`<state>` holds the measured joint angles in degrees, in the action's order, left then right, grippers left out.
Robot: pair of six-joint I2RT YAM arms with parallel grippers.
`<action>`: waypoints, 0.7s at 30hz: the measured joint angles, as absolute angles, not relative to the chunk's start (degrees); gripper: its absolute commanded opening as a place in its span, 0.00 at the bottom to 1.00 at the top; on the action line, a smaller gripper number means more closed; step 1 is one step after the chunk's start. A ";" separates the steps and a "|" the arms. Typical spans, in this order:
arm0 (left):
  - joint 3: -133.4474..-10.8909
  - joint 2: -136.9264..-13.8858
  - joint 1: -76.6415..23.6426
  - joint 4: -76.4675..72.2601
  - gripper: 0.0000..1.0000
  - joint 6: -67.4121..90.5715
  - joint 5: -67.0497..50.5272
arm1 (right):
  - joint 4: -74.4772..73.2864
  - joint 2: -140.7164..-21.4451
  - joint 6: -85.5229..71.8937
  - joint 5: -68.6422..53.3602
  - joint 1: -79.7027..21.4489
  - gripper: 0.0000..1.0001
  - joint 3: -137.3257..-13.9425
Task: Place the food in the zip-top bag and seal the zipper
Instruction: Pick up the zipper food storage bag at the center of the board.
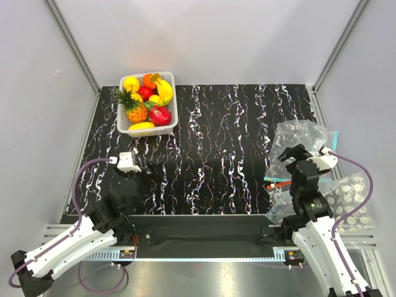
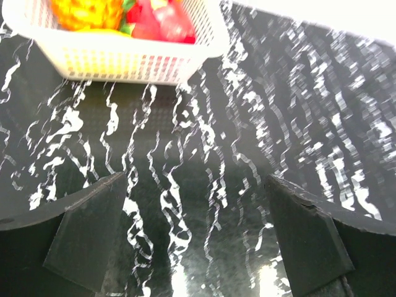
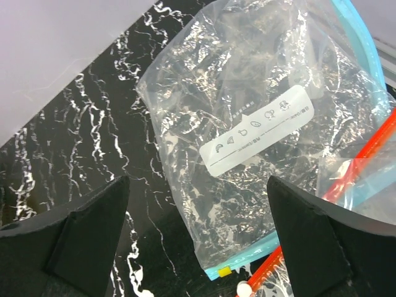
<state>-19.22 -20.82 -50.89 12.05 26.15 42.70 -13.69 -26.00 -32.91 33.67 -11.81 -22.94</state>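
The food lies in a white basket (image 1: 171, 105) at the back left: a pineapple (image 1: 133, 109) with a green crown, a round orange fruit (image 1: 150, 79) and a yellow mango-like fruit (image 1: 141, 125). The pineapple (image 2: 86, 12) also shows in the left wrist view. The clear zip-top bag (image 1: 301, 137) lies flat at the right. Its teal zipper strip (image 3: 247, 262) carries a small yellow slider. My left gripper (image 1: 150, 171) is open and empty, high over the table, short of the basket (image 2: 124, 59). My right gripper (image 3: 198, 247) is open and empty well above the bag (image 3: 247, 117).
Red fruits (image 1: 160, 115) and a banana (image 1: 164, 90) share the basket. A second clear bag (image 1: 348, 198) with a red-orange strip (image 3: 362, 164) lies partly over the zip-top bag's near right corner. Grey walls enclose the black marbled table (image 1: 216, 142).
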 measured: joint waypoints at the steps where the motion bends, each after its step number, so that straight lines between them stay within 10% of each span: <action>1: -19.22 -19.86 -50.89 11.64 0.99 25.82 42.41 | -13.76 -26.30 -32.93 34.00 -11.81 1.00 -22.96; 21: -19.16 -28.27 -50.96 8.82 0.99 22.39 32.49 | -21.45 -77.54 -29.85 33.56 -11.77 0.92 -44.56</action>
